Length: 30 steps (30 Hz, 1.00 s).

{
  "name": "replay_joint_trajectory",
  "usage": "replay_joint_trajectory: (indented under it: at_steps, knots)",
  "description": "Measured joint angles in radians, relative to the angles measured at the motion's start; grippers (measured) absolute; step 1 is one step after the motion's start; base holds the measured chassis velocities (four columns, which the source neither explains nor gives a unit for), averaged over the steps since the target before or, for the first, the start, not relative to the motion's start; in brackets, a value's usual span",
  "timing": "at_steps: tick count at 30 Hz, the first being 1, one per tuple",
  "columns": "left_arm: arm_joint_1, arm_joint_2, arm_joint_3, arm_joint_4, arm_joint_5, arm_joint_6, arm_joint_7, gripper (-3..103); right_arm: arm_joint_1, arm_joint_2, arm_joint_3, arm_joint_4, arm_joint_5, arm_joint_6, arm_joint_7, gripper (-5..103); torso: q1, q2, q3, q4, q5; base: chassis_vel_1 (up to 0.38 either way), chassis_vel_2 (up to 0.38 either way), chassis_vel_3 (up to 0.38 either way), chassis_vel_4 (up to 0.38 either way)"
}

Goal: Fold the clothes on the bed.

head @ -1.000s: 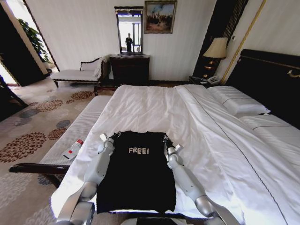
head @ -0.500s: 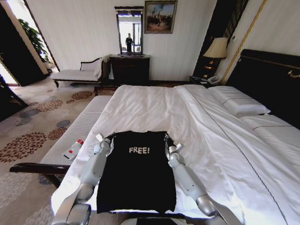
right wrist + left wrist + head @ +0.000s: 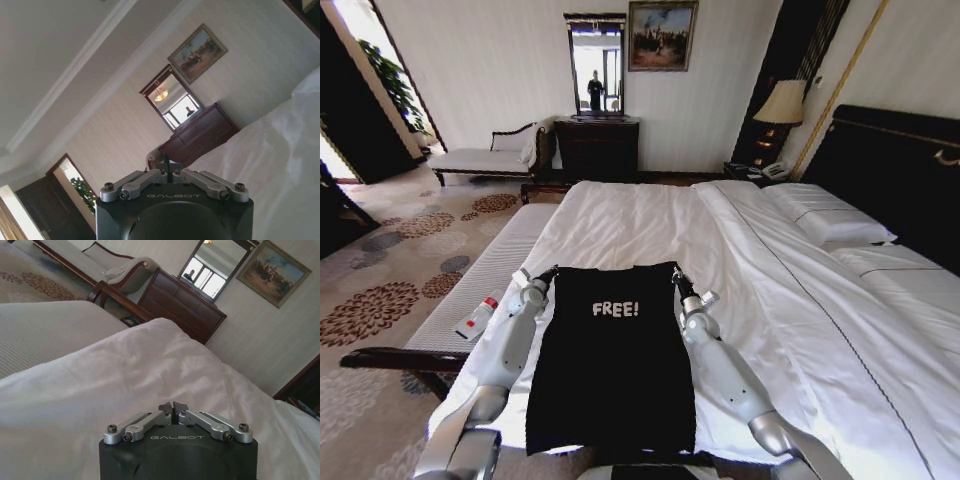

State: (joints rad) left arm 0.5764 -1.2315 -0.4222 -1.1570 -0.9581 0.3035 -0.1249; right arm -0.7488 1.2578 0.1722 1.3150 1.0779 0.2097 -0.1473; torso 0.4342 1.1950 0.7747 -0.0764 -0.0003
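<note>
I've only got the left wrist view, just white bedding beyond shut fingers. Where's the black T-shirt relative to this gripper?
Observer: In the head view the T-shirt's far edge is held up off the bed between the grippers, lettering up. The left gripper is at its far corner on the robot's left.
Operator: And the right arm?
Observer: The right gripper is at the opposite far corner, fingers shut in its wrist view.
Operator: Anything beside the bed?
Observer: A white bottle with a red cap lies on the bench to the robot's left.
</note>
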Motion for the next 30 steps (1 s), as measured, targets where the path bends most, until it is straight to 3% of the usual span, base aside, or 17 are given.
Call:
replay_joint_trajectory:
  at_steps: [8,15,19,23,26,30]
  knots:
    - [-0.129,0.099,0.065,-0.005,-0.091,0.002,0.000,1,0.105,-0.053,-0.043,0.036,0.088,-0.019,-0.005,0,0.000,0.000,0.000,0.0001,0.0002,0.000,0.000,0.000,0.000]
    - [-0.186,0.113,0.112,-0.014,-0.138,0.007,0.003,1,0.179,-0.098,-0.090,-0.022,0.108,-0.022,0.015,0,0.000,0.000,0.000,-0.0003,0.0003,0.000,0.000,0.000,0.000]
    - [-0.159,0.124,0.125,-0.065,-0.175,0.000,0.012,1,0.186,-0.113,-0.106,-0.026,0.122,-0.009,0.039,0,0.000,0.000,0.000,-0.0005,0.0005,0.000,0.000,0.000,0.000]
    - [-0.048,0.163,0.117,-0.221,-0.222,0.002,-0.019,1,0.116,-0.172,-0.107,0.093,0.170,-0.014,0.098,0,0.000,0.000,0.000,0.0005,0.0002,0.000,0.000,0.000,0.000]
    - [0.033,0.193,0.086,-0.328,-0.253,0.007,-0.051,1,0.048,-0.231,-0.103,0.189,0.182,-0.026,0.130,0,0.000,0.000,0.000,0.0000,0.0002,0.000,0.000,0.000,0.000]
    - [0.285,0.248,-0.001,-0.554,-0.289,0.021,-0.086,1,-0.158,-0.328,-0.059,0.398,0.173,-0.044,0.172,0,0.000,0.000,0.000,-0.0003,0.0006,0.000,0.000,0.000,0.000]
